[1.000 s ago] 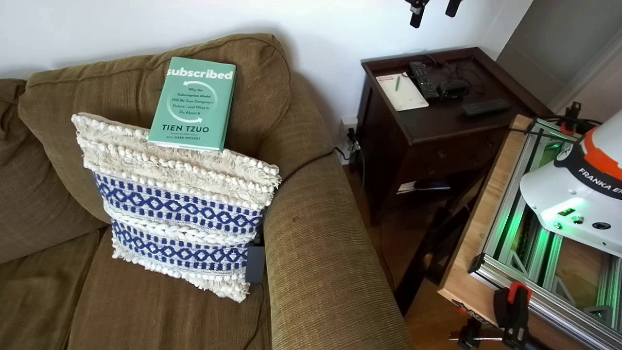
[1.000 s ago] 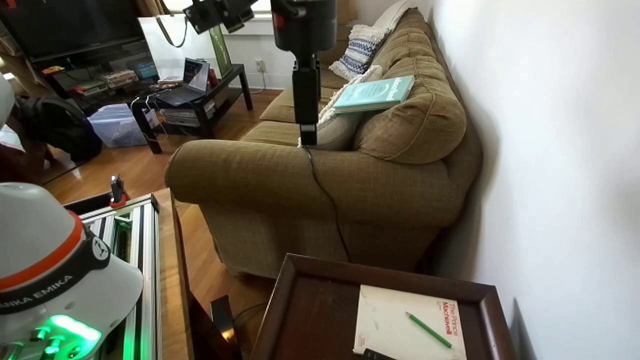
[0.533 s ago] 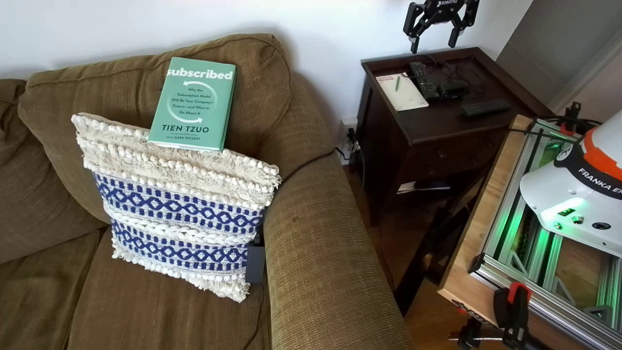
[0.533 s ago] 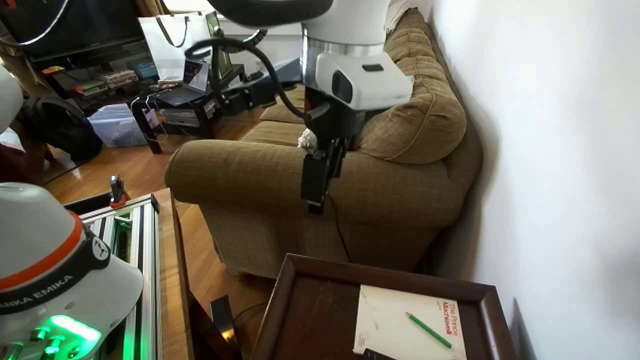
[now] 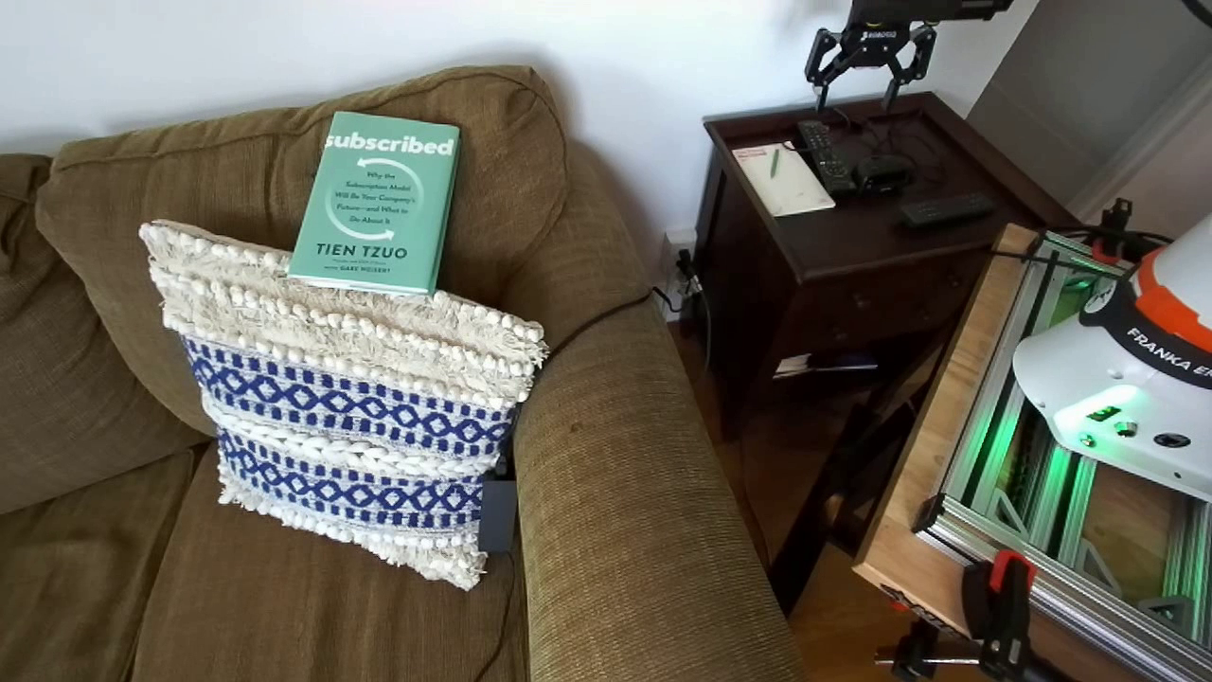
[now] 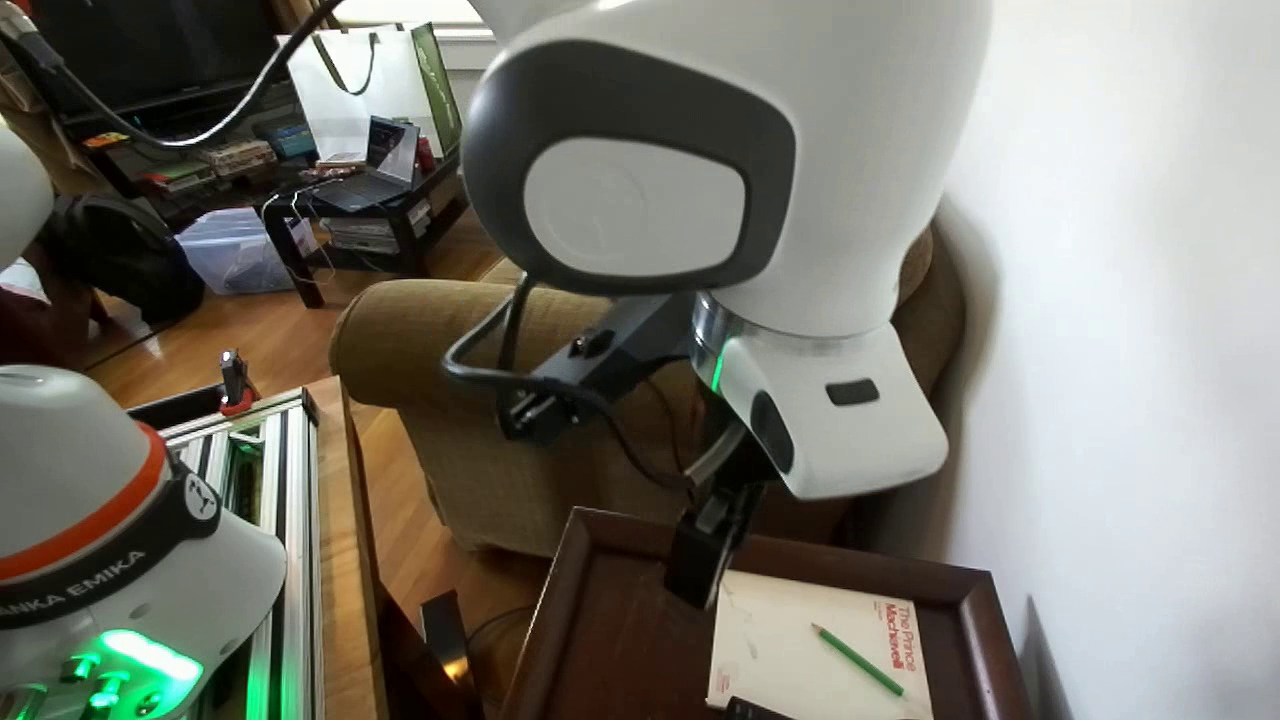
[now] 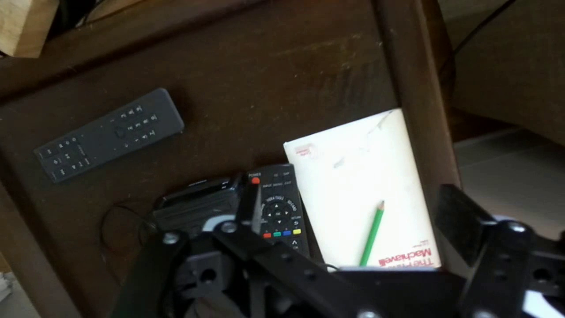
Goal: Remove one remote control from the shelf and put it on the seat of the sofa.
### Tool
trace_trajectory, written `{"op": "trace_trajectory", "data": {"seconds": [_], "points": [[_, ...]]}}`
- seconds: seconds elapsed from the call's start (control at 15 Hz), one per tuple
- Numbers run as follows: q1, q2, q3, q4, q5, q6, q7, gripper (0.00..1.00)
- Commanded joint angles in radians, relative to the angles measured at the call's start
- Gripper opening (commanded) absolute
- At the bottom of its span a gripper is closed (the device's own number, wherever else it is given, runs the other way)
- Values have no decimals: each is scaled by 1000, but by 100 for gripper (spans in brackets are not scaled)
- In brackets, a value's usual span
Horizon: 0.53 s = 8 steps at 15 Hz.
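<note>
With gripper (image 5: 856,106) spread and unladen, just came down over shelf (image 5: 857,237). Leaves far remote control (image 5: 827,157) and near remote control (image 5: 947,209) untouched there; likely lining up pick, must grasp one before carrying to seat (image 5: 294,611).

In an exterior view, right-edge base (image 5: 1150,396) is white with orange stripe (image 5: 1169,308), black FRANKA band (image 5: 1155,343); upper-right gripper (image 5: 856,102) is black.
</note>
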Motion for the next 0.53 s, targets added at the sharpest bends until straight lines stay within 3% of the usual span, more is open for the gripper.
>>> {"op": "trace_trajectory", "data": {"seconds": [0.0,0.47], "points": [[21,29,-35,17,10,11,-11,100],[24,80,-46,53,22,17,-16,100]]}}
